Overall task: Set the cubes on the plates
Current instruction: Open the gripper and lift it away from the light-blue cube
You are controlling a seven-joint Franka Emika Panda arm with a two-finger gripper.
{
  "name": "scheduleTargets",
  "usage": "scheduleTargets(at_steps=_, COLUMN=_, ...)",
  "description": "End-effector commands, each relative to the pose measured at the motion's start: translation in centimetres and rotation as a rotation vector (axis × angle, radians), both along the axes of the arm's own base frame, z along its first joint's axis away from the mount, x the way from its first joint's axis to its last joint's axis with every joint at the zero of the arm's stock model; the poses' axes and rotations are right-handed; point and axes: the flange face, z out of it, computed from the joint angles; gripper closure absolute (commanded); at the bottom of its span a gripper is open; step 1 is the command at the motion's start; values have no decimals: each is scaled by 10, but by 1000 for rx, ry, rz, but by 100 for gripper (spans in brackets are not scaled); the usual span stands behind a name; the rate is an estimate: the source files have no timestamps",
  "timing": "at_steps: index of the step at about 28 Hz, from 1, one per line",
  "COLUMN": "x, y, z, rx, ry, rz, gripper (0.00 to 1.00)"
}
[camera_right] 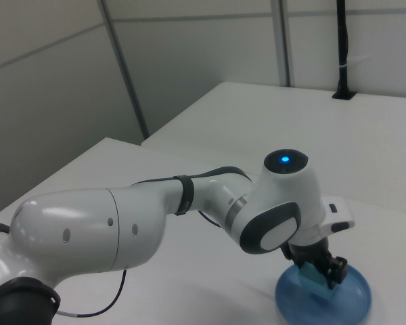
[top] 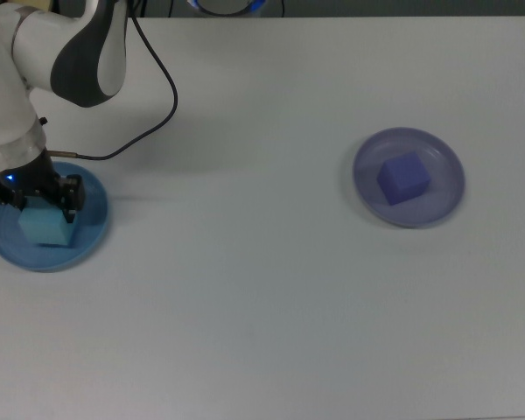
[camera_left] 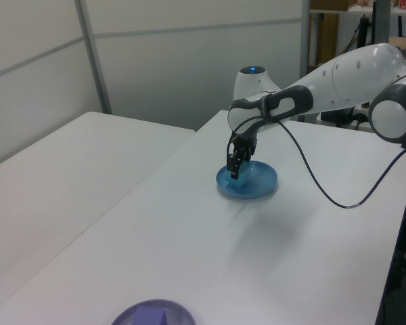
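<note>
White tabletop: purple-blue cube (top: 403, 178) rests on the lavender plate (top: 446, 199). Gripper (top: 44, 199) is clamped on the cyan cube (top: 45, 227), low over the blue plate (top: 87, 236); release remains.

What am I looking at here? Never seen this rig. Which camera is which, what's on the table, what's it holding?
It is one white robot arm with a two-finger gripper, working on a white table.

Three cameras show the same moment. The top view looks straight down. The left view looks along the table from one end. The right view sits close beside the arm.

On the table are two plates. The blue plate is at the top view's left, the lavender plate at the top view's right. A purple cube already sits on the lavender plate.

The gripper is over the blue plate, closed on a cyan cube, low over or on the plate.
</note>
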Motion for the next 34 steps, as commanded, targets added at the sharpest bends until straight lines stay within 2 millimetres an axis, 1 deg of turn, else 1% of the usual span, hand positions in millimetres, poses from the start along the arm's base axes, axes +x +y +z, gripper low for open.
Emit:
scheduleTargets(at_steps=1, x=0, y=-6, z=12, rx=-61, ry=0, rz=58, gripper=0)
scheduleTargets(at_steps=3, x=-1, y=-6, z=15, rx=-64, ry=-1, rz=57, gripper=0)
scheduleTargets(at_steps=4, x=-2, y=-6, z=28, rx=-65, ry=-16, rz=48, gripper=0)
scheduleTargets(at_steps=5, x=-2, y=-3, z=37, rx=-65, ry=-27, rz=45, gripper=0)
scheduleTargets(at_steps=8, x=-4, y=10, z=50, rx=-59, ry=-8, rz=39, gripper=0)
scheduleTargets(at_steps=9, x=-5, y=23, z=60, rx=-52, ry=9, rz=34, gripper=0)
scheduleTargets(at_steps=11, x=-6, y=38, z=77, rx=-48, ry=12, rz=20, gripper=0)
scheduleTargets(at_steps=13, x=-12, y=56, z=101, rx=-41, ry=15, rz=-3, gripper=0)
scheduleTargets(at_steps=14, x=-19, y=75, z=124, rx=-32, ry=30, rz=-26, gripper=0)
scheduleTargets(at_steps=15, x=-23, y=87, z=137, rx=-29, ry=34, rz=-34, gripper=0)
scheduleTargets(at_steps=18, x=-30, y=124, z=162, rx=-27, ry=44, rz=-53, gripper=0)
scheduleTargets(at_steps=19, x=-33, y=152, z=172, rx=-38, ry=46, rz=-74, gripper=0)
scheduleTargets(at_steps=21, x=-37, y=172, z=181, rx=-65, ry=52, rz=-110, gripper=0)
scheduleTargets(at_steps=24, x=-42, y=201, z=184, rx=-98, ry=71, rz=-164, gripper=0)
scheduleTargets(at_steps=25, x=-48, y=215, z=189, rx=-106, ry=84, rz=-188, gripper=0)
scheduleTargets(at_steps=28, x=-58, y=233, z=197, rx=-112, ry=112, rz=-171, gripper=0)
scheduleTargets(at_steps=29, x=-63, y=236, z=202, rx=-114, ry=119, rz=-164, gripper=0)
scheduleTargets(at_steps=30, x=-70, y=244, z=208, rx=-112, ry=133, rz=-149, gripper=0)
scheduleTargets(at_steps=34, x=-82, y=264, z=215, rx=-109, ry=134, rz=-114, gripper=0)
